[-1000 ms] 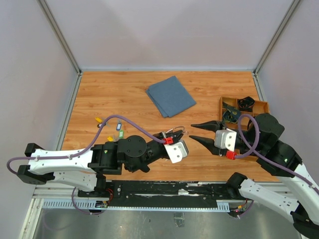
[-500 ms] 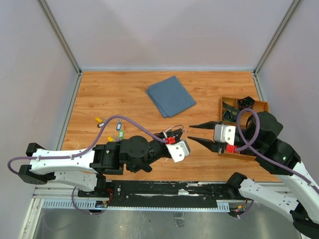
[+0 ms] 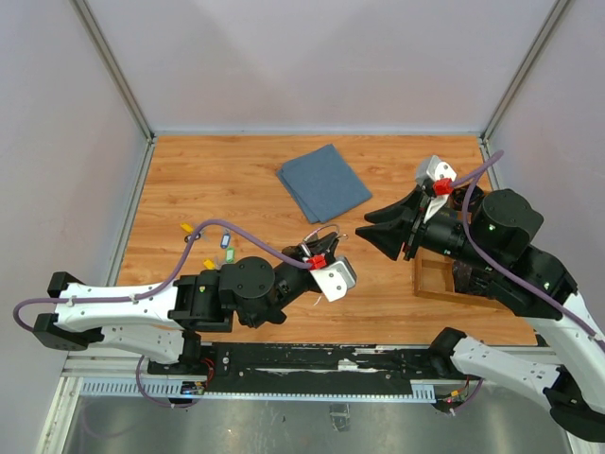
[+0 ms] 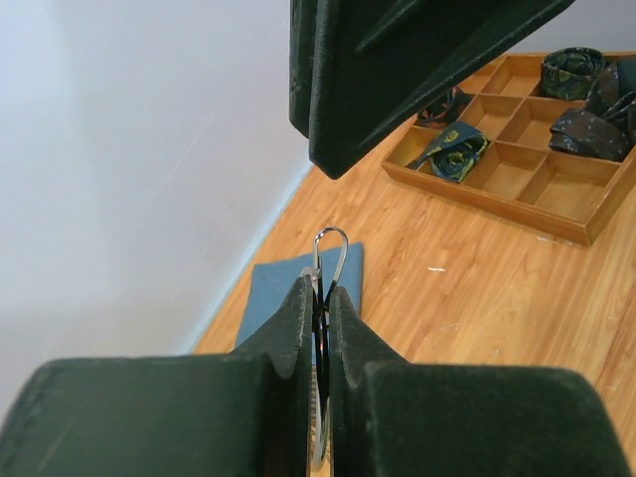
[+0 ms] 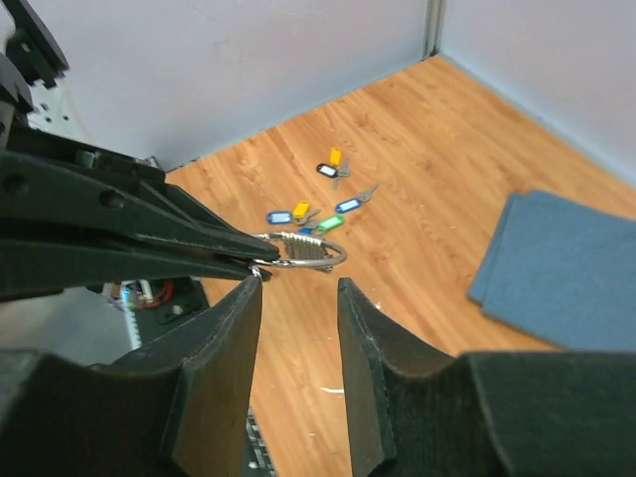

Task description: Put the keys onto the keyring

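Note:
My left gripper is shut on the keyring, a thin silver wire ring held above the wooden floor near the table's middle. In the left wrist view the ring sticks out past the closed fingertips. My right gripper stands open just right of the ring, pointing at it, with nothing between its fingers. In the right wrist view the ring hangs just beyond my right gripper. Several keys with yellow, green and blue tags lie on the table at the left, and the right wrist view shows these keys too.
A folded blue cloth lies at the back middle. A wooden compartment tray with dark rolled items sits at the right, partly under the right arm. White walls close the table at back and sides.
The right arm has risen and turned, its open fingers now pointing at the ring from higher up. The left gripper with the ring has shifted slightly left and back.

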